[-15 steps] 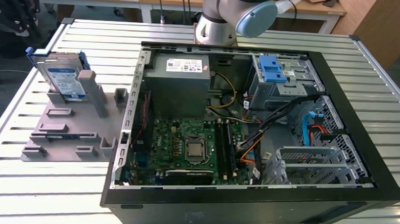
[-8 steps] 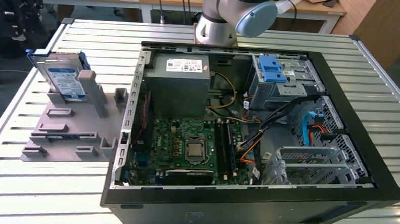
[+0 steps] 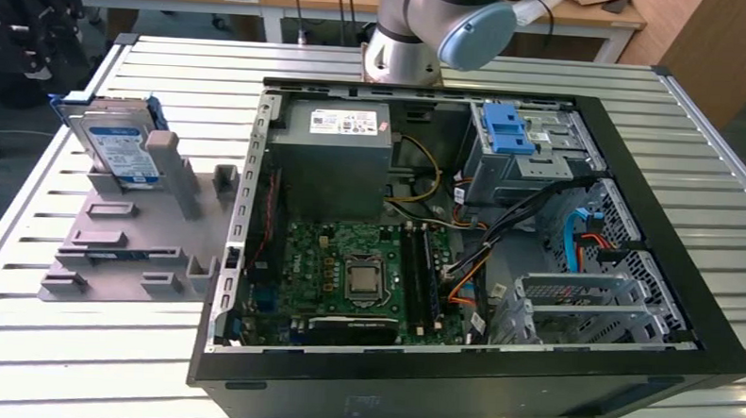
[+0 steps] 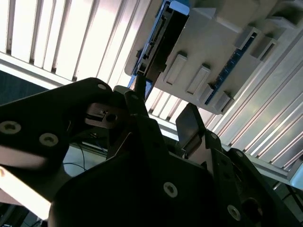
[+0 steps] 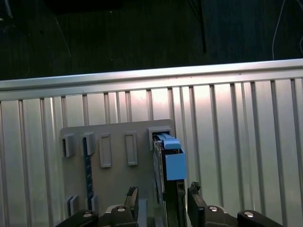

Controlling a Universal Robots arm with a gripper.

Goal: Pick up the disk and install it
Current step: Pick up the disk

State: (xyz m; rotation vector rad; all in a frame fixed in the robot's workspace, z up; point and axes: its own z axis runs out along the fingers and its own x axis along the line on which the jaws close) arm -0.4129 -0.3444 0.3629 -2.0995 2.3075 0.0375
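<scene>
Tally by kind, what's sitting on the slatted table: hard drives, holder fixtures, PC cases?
Flat silver rectangular disk with blue plastic bracket: 1
Grey plastic holder fixture: 1
Open black metal computer case: 1
Total: 3

Slatted metal table [image 3: 77,357] carries open black computer case [image 3: 466,383], lying on side. Inside: grey power supply box [image 3: 337,170] at far end, green motherboard [image 3: 345,274] nearer camera, blue-latched drive cage [image 3: 527,150] toward exterior view's right. Grey slotted holder plate [image 3: 119,245] just beside case, on exterior view's left.
</scene>
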